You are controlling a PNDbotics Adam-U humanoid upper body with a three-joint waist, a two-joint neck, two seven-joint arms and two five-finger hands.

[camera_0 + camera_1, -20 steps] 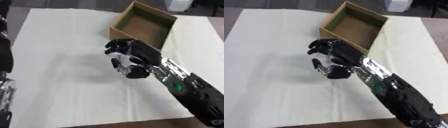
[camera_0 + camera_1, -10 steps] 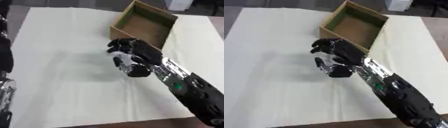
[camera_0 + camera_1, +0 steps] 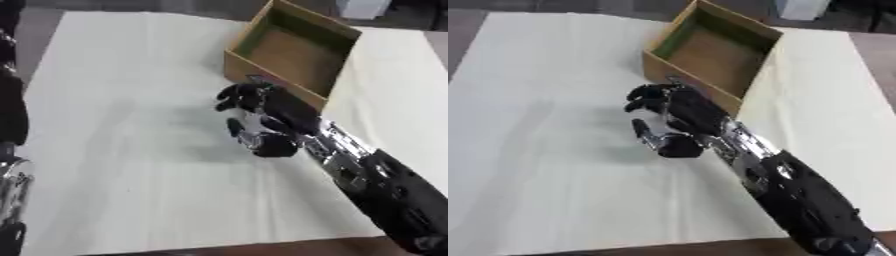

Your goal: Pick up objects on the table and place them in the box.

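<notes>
Hanging just beside the open brown cardboard box [image 3: 297, 55] on the white cloth-covered table [image 3: 114, 100], the black right hand [image 3: 262, 117] has curled fingers — they hold nothing.

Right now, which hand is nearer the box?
Right. The right hand sits just in front of the box, near its front wall. The left arm stays at the view's far left edge.

My right hand [image 3: 262, 117] reaches in from the lower right, arm stretched forward, fingers curled down. My left arm [image 3: 12, 130] hangs at the left edge.
</notes>
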